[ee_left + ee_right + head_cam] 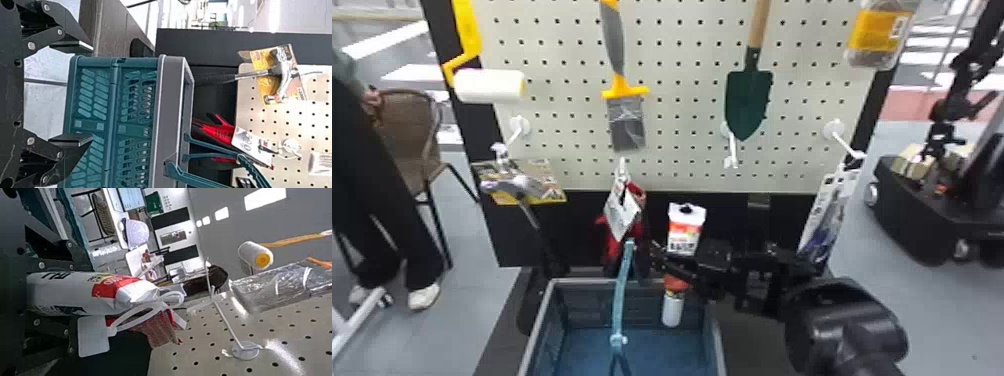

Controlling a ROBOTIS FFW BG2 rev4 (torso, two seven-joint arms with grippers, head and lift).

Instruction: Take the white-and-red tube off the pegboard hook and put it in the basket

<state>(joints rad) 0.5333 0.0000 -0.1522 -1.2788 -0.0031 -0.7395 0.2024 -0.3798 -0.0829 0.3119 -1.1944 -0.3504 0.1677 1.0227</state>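
White and red, the tube (686, 231) is nearly upright in the right tool (677, 266), whose fingers are closed on its middle part, and its lower end is seen over the basket (170, 117), while the left tool (83, 93) is empty with fingers wide apart.

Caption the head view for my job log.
White-and-red tube off its hook, gripped by the right claw above the basket.

At the left hung a roller (489, 86), and next a brush (627, 120) with its bristles down. More to the right was a trowel (748, 100), its tip pointing downward. A hammer (252, 74) hung below the roller, and red gloves (219, 133) were hanging below the brush.
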